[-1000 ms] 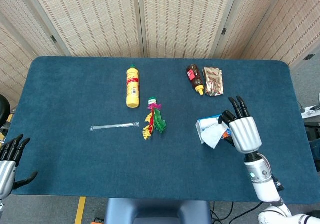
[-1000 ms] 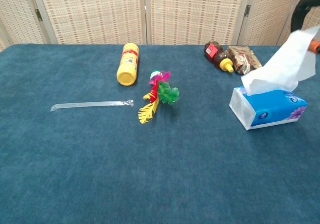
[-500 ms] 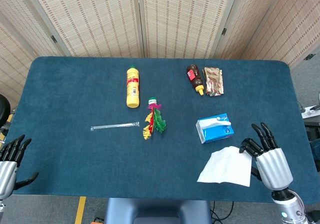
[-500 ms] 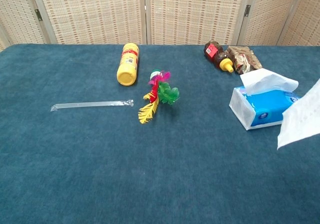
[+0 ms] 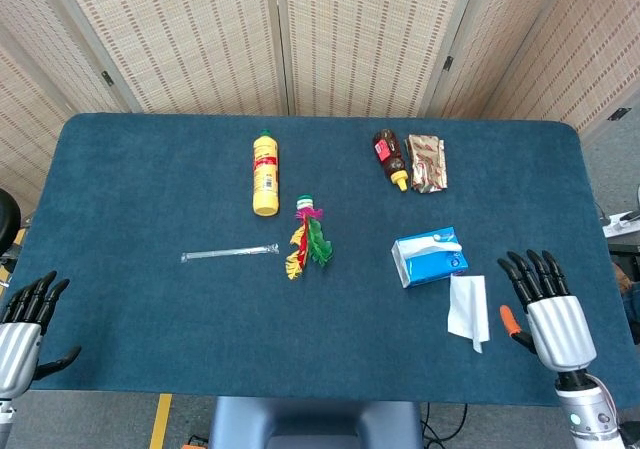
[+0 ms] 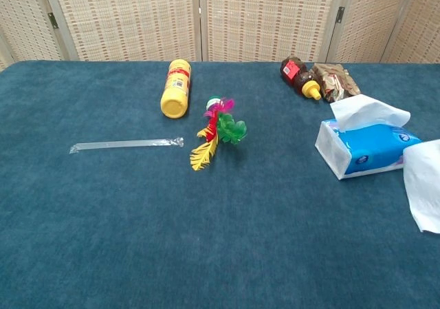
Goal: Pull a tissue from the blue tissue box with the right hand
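The blue tissue box [image 5: 430,257] [image 6: 364,151] lies on the table right of centre, a fresh white tissue sticking out of its top. A pulled-out tissue [image 5: 468,309] [image 6: 425,184] lies loose on the cloth just in front of the box. My right hand [image 5: 545,304] hovers to the right of that tissue with its fingers spread and nothing in them. At the lower left corner of the head view my left hand [image 5: 25,324] is also empty, fingers apart. Neither hand shows in the chest view.
A yellow bottle [image 5: 264,174], a colourful feather toy [image 5: 308,237] and a wrapped straw [image 5: 229,254] lie left of the box. A brown sauce bottle [image 5: 389,157] and a foil packet [image 5: 427,162] sit behind it. The table's front edge [image 5: 320,401] runs just below the hands.
The right hand pulled the tissue off the box toward the front right, then let it go; the tissue now lies on the table. The left hand stayed put.
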`<action>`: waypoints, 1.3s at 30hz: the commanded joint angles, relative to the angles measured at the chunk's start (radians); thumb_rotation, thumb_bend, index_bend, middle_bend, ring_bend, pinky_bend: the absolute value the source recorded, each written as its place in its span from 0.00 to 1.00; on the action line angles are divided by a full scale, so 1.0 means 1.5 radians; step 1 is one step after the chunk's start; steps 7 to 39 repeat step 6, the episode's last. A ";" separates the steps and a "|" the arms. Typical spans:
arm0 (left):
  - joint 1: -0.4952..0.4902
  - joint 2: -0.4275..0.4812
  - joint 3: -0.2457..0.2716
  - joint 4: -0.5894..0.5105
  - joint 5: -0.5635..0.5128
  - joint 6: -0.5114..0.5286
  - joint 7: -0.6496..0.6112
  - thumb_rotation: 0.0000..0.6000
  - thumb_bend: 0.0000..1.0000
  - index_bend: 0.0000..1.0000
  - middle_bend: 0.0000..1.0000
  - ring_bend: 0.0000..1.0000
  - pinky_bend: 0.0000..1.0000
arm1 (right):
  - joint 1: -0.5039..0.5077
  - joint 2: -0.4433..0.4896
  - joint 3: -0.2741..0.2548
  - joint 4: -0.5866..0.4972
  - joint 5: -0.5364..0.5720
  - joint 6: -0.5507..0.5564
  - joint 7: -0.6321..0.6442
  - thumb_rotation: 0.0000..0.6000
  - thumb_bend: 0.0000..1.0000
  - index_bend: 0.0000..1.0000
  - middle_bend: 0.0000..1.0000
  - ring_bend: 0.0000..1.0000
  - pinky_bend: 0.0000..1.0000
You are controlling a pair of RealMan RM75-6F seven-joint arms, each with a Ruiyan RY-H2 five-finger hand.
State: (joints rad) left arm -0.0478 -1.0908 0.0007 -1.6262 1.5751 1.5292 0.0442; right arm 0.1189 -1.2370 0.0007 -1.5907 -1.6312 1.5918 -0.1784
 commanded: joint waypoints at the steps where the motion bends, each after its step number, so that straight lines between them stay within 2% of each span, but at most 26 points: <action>1: 0.000 0.000 0.000 0.000 0.000 -0.001 0.000 1.00 0.25 0.00 0.00 0.00 0.13 | -0.002 0.010 0.003 -0.013 0.009 -0.010 -0.006 1.00 0.21 0.00 0.00 0.00 0.00; 39: -0.001 -0.001 0.000 0.000 0.001 -0.002 0.001 1.00 0.25 0.00 0.00 0.00 0.13 | -0.003 0.016 0.004 -0.020 0.014 -0.016 -0.007 1.00 0.20 0.00 0.00 0.00 0.00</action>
